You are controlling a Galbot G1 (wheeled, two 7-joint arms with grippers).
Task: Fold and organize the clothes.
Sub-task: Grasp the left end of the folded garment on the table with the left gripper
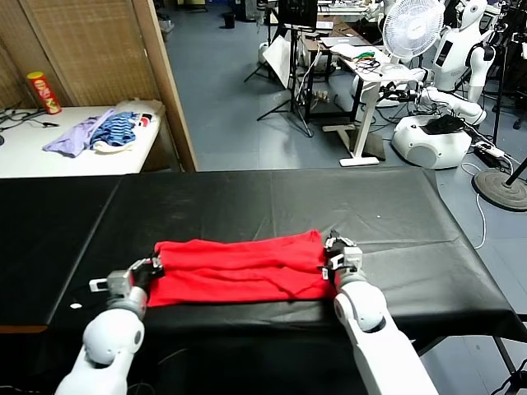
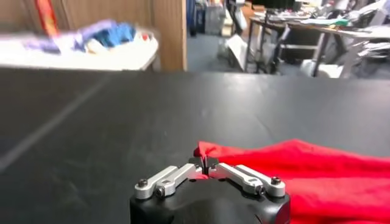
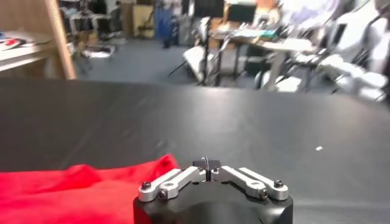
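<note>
My black counter (image 1: 395, 206) fills the frame's middle. The red shirt (image 1: 239, 267) lies low-centre on it. My left end effector (image 2: 204, 165) pinches its left edge, and my right end effector (image 3: 208, 165) is shut just beside its right edge.

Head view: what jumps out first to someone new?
The red T-shirt, lying as a wide band on the black table near its front edge. The left gripper is shut at the shirt's left end and the right gripper shut at its right end. Behind, a lilac and blue heap lies on a white side table.
</note>
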